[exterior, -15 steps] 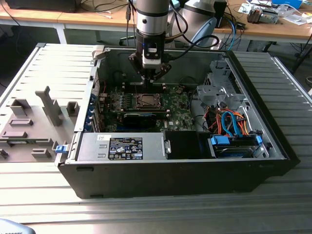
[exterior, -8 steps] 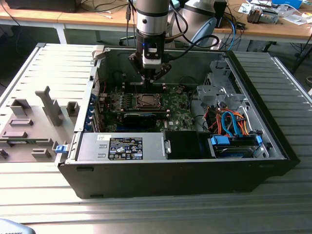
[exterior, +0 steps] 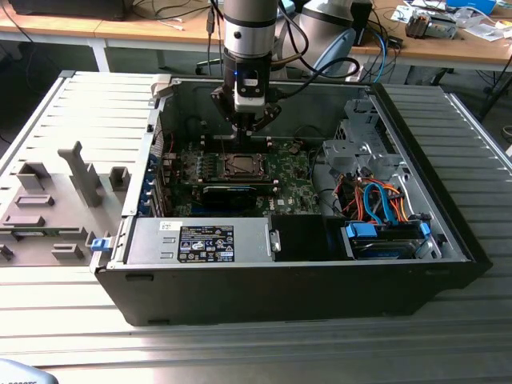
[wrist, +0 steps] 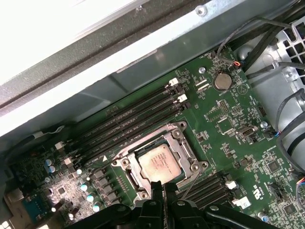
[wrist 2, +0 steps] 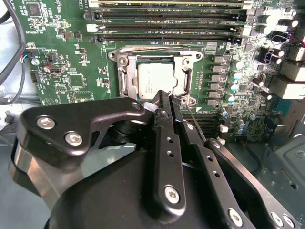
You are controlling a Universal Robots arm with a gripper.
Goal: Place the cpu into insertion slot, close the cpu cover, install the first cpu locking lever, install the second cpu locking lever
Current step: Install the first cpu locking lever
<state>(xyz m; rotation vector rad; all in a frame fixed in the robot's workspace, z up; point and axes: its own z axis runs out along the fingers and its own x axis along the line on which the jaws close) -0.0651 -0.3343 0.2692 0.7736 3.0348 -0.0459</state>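
Arm and black two-fingered gripper reached down into an open black computer case lying on a ribbed grey metal table in the exterior view. The gripper hung just above the square, metal-rimmed insertion slot on the green motherboard. A grey power supply box sat along the case's near wall, and a bundle of blue and orange cables lay towards the exterior view's right.

In the second wrist view, the small square cpu with its silvery-grey top sat flat inside the slot. The thin silver cpu cover lay down around the cpu, which showed through the cover's window. One thin wire locking lever ran along the cover's edge beside the long black memory slots. A second wire lever slanted away from the socket's corner, right beside the fingers. The fingertips were pressed together at the cover's rim (whether anything thin was caught between them could not be told).

In the first wrist view, the cpu again lay seated under the lowered cover. The fingers met with barely a seam between them at the socket's edge. The slanting wire lever passed just beside them, and a round silver coin battery sat well apart on the board.
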